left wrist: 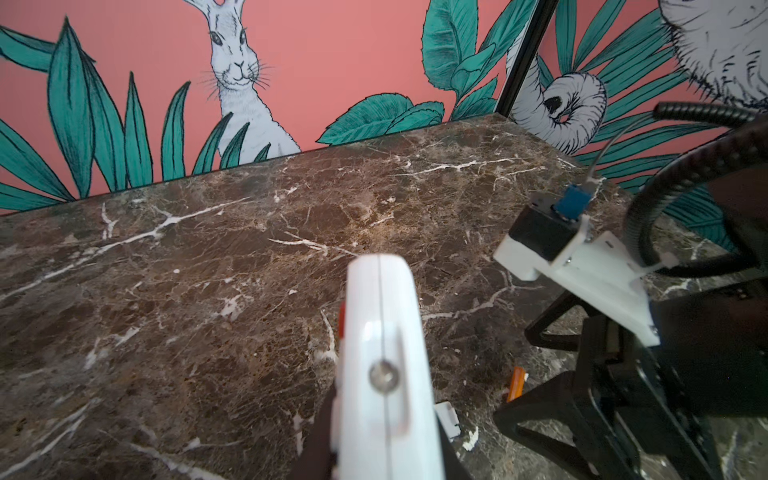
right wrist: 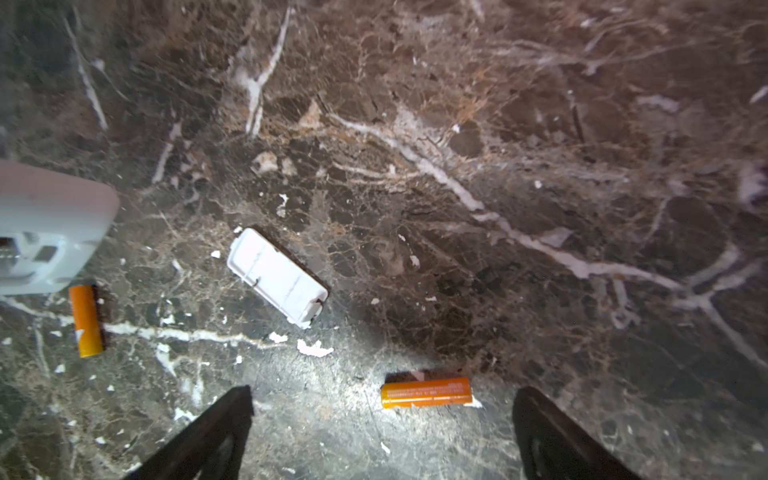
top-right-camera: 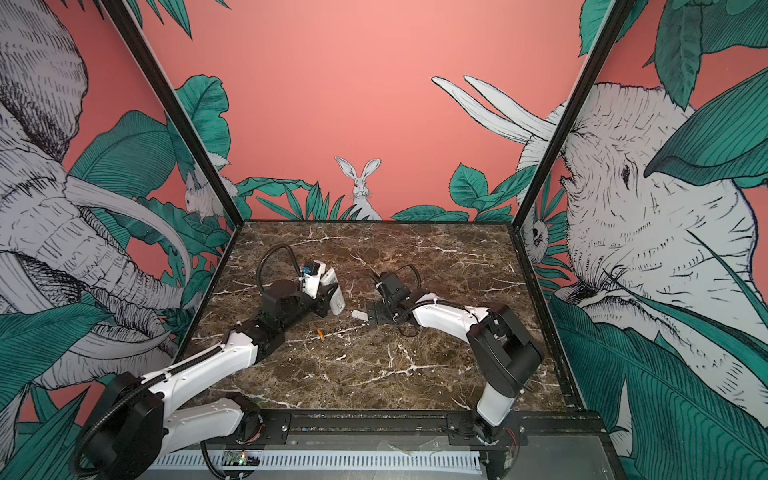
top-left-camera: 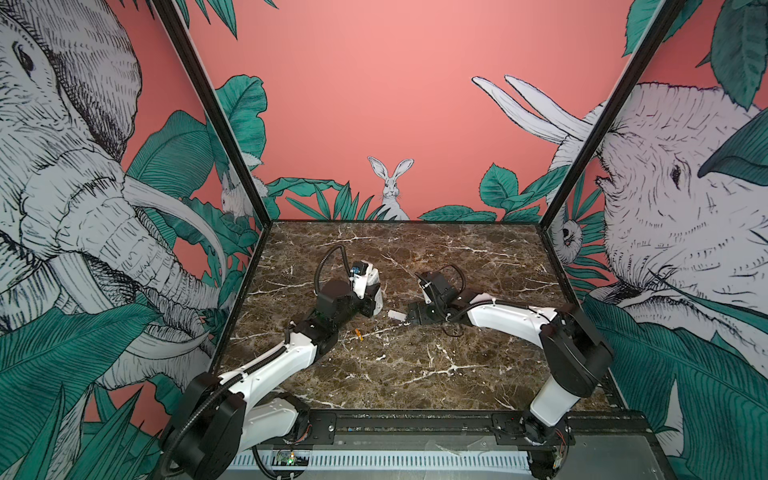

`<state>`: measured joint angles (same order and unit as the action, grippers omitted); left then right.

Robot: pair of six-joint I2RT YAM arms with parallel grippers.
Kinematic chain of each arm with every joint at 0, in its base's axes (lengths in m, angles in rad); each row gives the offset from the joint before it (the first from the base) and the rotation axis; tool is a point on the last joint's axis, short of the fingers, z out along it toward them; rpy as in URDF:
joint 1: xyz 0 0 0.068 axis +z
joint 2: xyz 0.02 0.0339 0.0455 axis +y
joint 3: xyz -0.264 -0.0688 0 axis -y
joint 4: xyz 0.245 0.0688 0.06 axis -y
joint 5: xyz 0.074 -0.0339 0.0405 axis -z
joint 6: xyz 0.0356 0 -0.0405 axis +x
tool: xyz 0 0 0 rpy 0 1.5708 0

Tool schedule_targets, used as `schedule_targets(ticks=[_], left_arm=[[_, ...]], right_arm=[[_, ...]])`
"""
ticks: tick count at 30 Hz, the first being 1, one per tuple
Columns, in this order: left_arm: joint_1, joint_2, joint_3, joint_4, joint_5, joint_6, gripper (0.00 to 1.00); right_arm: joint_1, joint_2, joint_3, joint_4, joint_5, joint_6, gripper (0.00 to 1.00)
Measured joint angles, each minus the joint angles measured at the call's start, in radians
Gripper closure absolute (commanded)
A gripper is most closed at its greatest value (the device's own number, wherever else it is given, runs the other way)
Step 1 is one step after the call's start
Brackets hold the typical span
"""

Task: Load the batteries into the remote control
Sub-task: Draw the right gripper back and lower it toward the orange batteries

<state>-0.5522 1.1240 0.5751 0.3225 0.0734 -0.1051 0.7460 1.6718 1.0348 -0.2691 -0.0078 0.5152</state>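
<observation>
Left end effector (top-left-camera: 371, 306) clamps the remote control (top-left-camera: 375, 282). Right end effector (right wrist: 383, 419) gapes wide astride 1 battery (right wrist: 426, 392), untouched; other battery (top-left-camera: 358, 334) at the remote's 7 o'clock; bare worktop (top-left-camera: 415, 249) toward 12 o'clock.

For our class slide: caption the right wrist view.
Open right gripper above one battery; another battery, cover and remote nearby.

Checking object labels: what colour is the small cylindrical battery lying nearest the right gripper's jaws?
Orange. The small cylindrical battery shows best in the right wrist view.
</observation>
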Motion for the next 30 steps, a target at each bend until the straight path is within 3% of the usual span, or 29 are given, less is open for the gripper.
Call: schedule_targets(ticks=[5,14,26,30], left_arm=[[0.017,-0.040,0.105,-0.184,-0.001,0.019,1.00],[0.030,-0.139,0.327,-0.582,-0.130,0.112,1.00],[0.045,-0.399,0.323,-0.788,-0.229,0.192,1.00],[0.045,-0.439,0.300,-0.816,-0.229,0.195,1.00]], right_arm=[[0.000,-0.043,-0.003,-0.002,0.004,-0.028,0.01],[0.008,-0.099,-0.042,-0.032,-0.004,-0.099,0.01],[0.075,-0.051,0.048,-0.118,-0.001,-0.134,0.08],[0.108,0.013,0.117,-0.150,0.016,-0.101,0.16]])
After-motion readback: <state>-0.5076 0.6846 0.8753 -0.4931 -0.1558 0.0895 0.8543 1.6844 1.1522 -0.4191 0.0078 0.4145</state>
